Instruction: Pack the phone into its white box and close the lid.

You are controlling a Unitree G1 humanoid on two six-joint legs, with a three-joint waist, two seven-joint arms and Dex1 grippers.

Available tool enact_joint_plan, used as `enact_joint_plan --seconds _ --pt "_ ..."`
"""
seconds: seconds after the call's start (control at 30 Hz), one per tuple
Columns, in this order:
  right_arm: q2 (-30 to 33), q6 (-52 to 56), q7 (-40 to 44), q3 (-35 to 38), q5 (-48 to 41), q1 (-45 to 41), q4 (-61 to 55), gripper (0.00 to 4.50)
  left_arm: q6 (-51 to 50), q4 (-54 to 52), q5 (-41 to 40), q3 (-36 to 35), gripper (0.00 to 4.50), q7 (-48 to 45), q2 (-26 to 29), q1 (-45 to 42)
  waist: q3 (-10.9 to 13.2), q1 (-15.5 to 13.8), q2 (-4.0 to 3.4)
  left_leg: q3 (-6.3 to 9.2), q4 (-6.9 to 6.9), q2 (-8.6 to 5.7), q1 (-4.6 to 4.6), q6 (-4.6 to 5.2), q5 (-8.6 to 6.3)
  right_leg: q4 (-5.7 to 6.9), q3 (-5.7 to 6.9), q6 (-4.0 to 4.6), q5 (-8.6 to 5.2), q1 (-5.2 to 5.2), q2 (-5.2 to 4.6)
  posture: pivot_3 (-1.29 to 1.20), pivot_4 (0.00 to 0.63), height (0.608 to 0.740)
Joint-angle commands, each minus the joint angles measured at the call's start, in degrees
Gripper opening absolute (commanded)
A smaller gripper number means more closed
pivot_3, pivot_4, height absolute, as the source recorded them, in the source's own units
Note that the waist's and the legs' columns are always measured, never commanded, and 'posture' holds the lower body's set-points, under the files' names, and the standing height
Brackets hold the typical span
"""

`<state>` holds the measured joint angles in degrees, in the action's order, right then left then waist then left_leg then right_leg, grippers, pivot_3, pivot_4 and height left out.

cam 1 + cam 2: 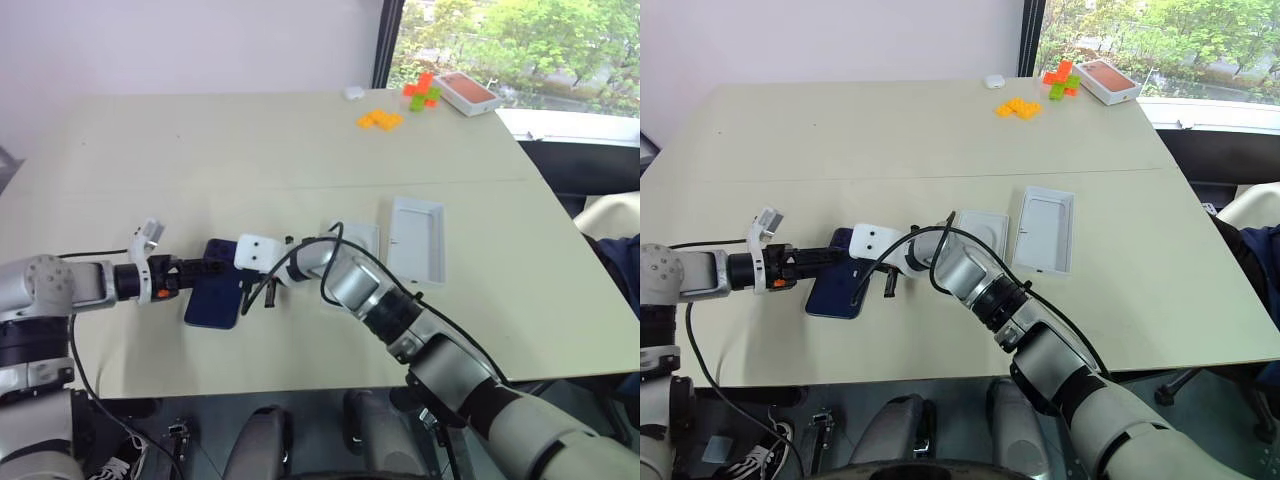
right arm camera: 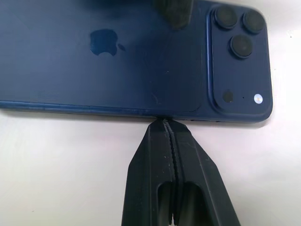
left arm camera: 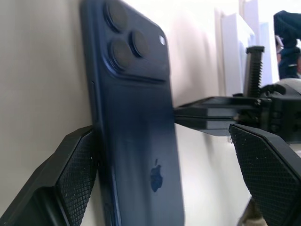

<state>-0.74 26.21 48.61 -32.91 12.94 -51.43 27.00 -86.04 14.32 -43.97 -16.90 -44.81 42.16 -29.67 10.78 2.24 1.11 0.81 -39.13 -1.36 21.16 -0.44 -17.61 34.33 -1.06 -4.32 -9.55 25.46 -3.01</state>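
Observation:
The dark navy phone [image 1: 213, 296] lies back-up on the table, its camera cluster [image 2: 240, 33] at one corner. My left gripper [image 1: 213, 272] reaches in from the left, open. Its pads [image 3: 77, 174] straddle the phone, one resting against a long edge, the other well off it. My right gripper [image 2: 164, 123] is shut, its tips touching the phone's opposite long edge. To the right lies the white box [image 1: 415, 238], a shallow tray with a raised rim. A flatter white piece [image 1: 358, 236] beside it is partly hidden by my right arm; I cannot tell whether it is the lid.
At the far right corner of the table stand an orange-topped white box [image 1: 467, 92], orange blocks [image 1: 380, 120], green and red blocks [image 1: 424, 92] and a small white object [image 1: 353, 92]. A person's blue sleeve [image 1: 620, 262] shows at the right edge.

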Motion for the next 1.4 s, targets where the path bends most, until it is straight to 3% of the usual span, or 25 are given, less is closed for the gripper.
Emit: enact_joint_plan --seconds 0.03,0.23,0.27,0.37,0.57,0.87,1.0,1.1,1.2,1.33,1.4 --pt "-0.12 -1.36 -0.13 0.3 0.12 -1.0 0.58 0.04 -3.04 -1.31 -1.14 1.05 4.5 0.9 -2.03 0.07 0.0 0.0 0.0 0.02 0.0 0.0 0.01 0.0 0.0 0.0 0.01 0.0 0.0 0.0 0.0 0.0 0.15 0.74" --pt "0.47 -1.95 0.19 0.4 0.11 -0.77 0.56 0.04 -2.89 -0.57 -0.51 -0.11 4.5 1.8 -2.98 0.26 0.0 0.1 0.0 0.06 0.0 0.0 0.02 -0.02 0.01 -0.01 0.03 0.0 0.0 0.0 0.0 0.0 0.15 0.74" --pt "0.73 -2.13 0.1 0.31 0.31 -0.69 0.47 0.01 -2.95 -0.3 -0.44 -0.63 4.25 2.11 -3.18 0.25 0.0 0.1 0.0 0.06 0.01 0.0 0.02 -0.03 0.01 -0.02 0.03 0.0 0.0 0.01 0.0 0.0 0.15 0.74" --pt "0.89 -2.2 0.06 0.46 0.19 -0.66 0.63 0.0 -2.71 0.22 -0.25 -1.04 3.23 2.37 -3.1 0.15 0.0 0.17 0.0 0.07 0.01 -0.01 0.05 -0.04 0.01 -0.02 0.04 0.0 0.0 0.03 -0.01 0.0 0.15 0.74" --pt "1.42 -3.5 -0.27 0.29 0.79 -1.01 1.31 0.0 -2.78 0.92 -0.95 -1.12 0.16 1.8 -2.56 0.82 0.0 0.25 0.03 0.18 0.02 -0.01 0.2 -0.11 0.05 -0.03 0.12 0.0 0.0 0.15 -0.01 0.0 0.15 0.74" --pt "3.87 -3.06 1.47 5.26 -2.85 -1.98 -0.95 0.0 -5.13 7.43 -5.14 -8.55 0.07 -2.1 -2.49 2.56 0.05 0.27 0.09 0.27 0.09 0.0 0.27 -0.19 0.1 -0.03 0.17 0.01 0.01 0.23 0.02 0.0 0.15 0.74" --pt "5.52 9.42 6.33 15.85 -14.22 -2.37 -9.96 0.0 -4.62 7.02 -7.06 -12.7 0.07 -2.34 -3.3 2.37 0.1 0.23 0.1 0.33 0.08 -0.01 0.34 -0.2 0.11 -0.06 0.22 0.02 0.01 0.24 -0.09 0.0 0.15 0.74" --pt "8.99 15.76 9.99 21.5 -21.52 -1.93 -17.44 0.89 -4.25 4.54 -7.9 -14.83 0.0 -0.34 -5.98 1.62 0.1 0.09 0.09 0.36 0.1 -0.01 0.42 -0.2 0.11 -0.05 0.31 0.02 0.01 0.33 -0.23 0.0 0.15 0.74" --pt "11.7 19.16 10.68 25.89 -26.74 -1.25 -21.43 2.37 -2.35 -0.18 -7.55 -14.75 0.0 1.72 -8.47 2.44 0.1 0.11 0.1 0.39 0.1 -0.03 0.43 -0.2 0.1 -0.09 0.36 0.02 0.01 0.29 -0.28 0.0 0.15 0.74" --pt "21.83 17.44 17.18 28.77 -31.85 5.55 -28.0 4.26 -0.71 -6.31 -9.02 -16.46 0.0 5.66 -13.09 0.93 0.09 -0.66 0.1 0.42 0.1 -0.1 0.44 -0.18 0.09 -0.17 0.44 0.01 0.01 0.23 -0.39 0.0 0.15 0.74" --pt "26.22 15.58 19.48 29.32 -33.17 9.19 -29.97 4.44 -2.04 -8.45 -10.17 -16.43 0.0 7.52 -15.73 -0.2 0.1 -1.01 0.11 0.38 0.1 -0.13 0.45 -0.12 0.06 -0.22 0.44 0.01 0.01 0.22 -0.41 0.0 0.15 0.74"
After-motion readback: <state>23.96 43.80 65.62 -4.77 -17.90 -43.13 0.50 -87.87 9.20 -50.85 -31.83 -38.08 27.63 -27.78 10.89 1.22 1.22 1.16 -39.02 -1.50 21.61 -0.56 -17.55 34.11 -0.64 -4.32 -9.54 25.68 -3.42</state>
